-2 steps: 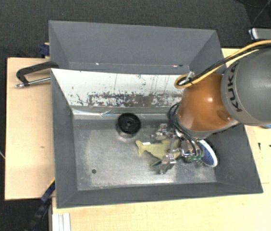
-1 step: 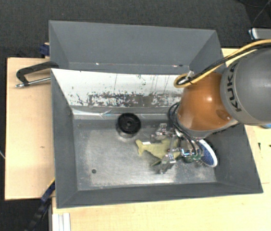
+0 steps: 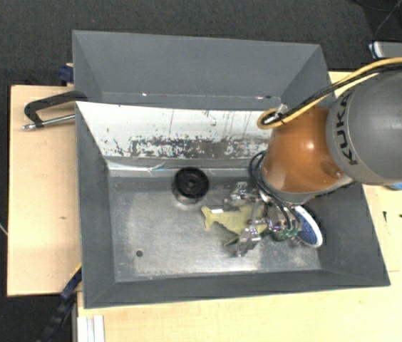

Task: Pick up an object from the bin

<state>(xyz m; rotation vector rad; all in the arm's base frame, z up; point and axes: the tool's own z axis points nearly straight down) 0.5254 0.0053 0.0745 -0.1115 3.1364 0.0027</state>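
Dark carpet [image 3: 187, 6] lies behind a grey metal bin [image 3: 94, 212] with sloping walls. Its floor is dull, scuffed sheet metal. The lit back wall carries a band of worn, flaky scratches and thin vertical streaks.

The gripper [image 3: 246, 221] is down near the bin floor, right of centre. Its two bare-metal fingers [image 3: 241, 194] stand apart, one toward the back wall and one toward the front. Between them lies the right end of a flat, pale yellow piece [image 3: 224, 218]. It is matt, with an uneven outline, and a narrow arm points left toward the bin's middle. The fingers look spread on either side of it rather than pressed on it. Whether they touch it cannot be told.

A black disc [image 3: 190, 182], round with a raised rim and a darker centre, lies behind and to the left of the yellow piece, near the foot of the back wall. A glossy blue oval [image 3: 309, 231] with a white edge lies just right of the gripper, partly under the wrist.

Above the gripper sits a smooth, shiny orange cover [image 3: 297, 155]. A yellow cable [image 3: 343, 80] curves from its top toward the right. The grey arm [image 3: 386, 134] is rounded and matt, with the black letters KUK readable on its side.
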